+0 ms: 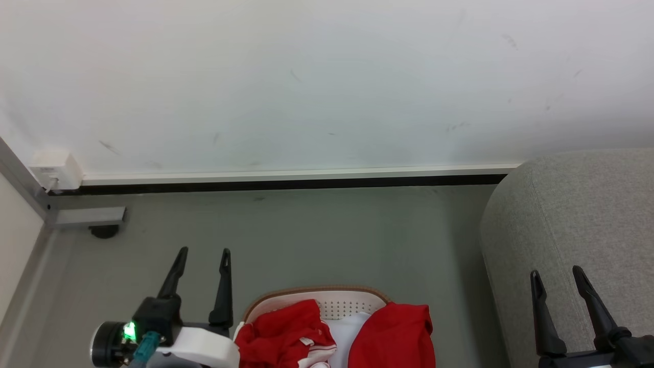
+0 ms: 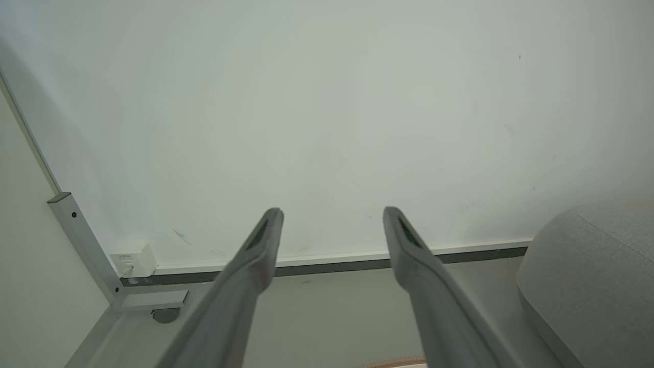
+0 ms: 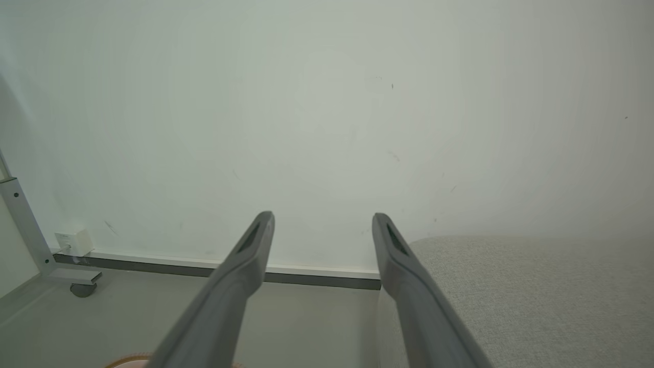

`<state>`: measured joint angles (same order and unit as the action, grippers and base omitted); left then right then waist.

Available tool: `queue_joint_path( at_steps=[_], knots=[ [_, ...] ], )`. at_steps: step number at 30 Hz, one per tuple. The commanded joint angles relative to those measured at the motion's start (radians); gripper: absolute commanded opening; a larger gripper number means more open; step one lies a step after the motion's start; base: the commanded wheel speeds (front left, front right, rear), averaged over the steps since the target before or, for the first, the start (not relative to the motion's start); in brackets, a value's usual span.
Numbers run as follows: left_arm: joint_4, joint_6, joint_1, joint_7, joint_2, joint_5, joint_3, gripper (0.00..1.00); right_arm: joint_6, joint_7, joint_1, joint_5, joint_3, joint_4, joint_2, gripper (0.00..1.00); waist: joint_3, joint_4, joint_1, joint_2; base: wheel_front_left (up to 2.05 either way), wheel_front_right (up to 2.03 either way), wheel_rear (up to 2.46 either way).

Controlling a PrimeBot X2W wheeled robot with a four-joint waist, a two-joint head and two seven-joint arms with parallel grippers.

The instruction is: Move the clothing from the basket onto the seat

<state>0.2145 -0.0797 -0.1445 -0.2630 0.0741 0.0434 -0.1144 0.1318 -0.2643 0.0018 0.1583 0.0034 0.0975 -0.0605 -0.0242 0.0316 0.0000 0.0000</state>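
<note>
Left claw (image 2: 332, 214) spread (empty) toward wall (image 2: 327, 112), basket (image 2: 592, 276) beside.

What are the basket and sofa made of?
The basket looks like rigid white plastic, matte, with rows of small holes and a tan rim. The sofa looks like light-grey woven fabric, with flecked texture and a stitched seam; padding underneath is a guess.

Perforated plastic basket (image 1: 334, 305), matt woven-cloth seat (image 1: 577, 220), soft clothing (image 1: 393, 335).
</note>
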Motion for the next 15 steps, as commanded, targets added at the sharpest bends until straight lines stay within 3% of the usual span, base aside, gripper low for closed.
queue_joint_path(
  at_steps=[1,15],
  knots=[
    [0.002,0.004,-0.009,-0.003,0.000,-0.015,0.004,1.00,-0.002,0.000,0.004,0.000,-0.002,-0.001,0.001,1.00,0.001,0.000,0.0000,0.0000,0.00,0.00,0.00],
    [0.011,0.025,-0.012,-0.002,-0.013,-0.002,0.025,1.00,-0.002,0.000,-0.007,0.017,-0.001,-0.004,0.003,1.00,-0.020,-0.027,0.0000,0.0000,0.00,0.00,0.00]
  ],
)
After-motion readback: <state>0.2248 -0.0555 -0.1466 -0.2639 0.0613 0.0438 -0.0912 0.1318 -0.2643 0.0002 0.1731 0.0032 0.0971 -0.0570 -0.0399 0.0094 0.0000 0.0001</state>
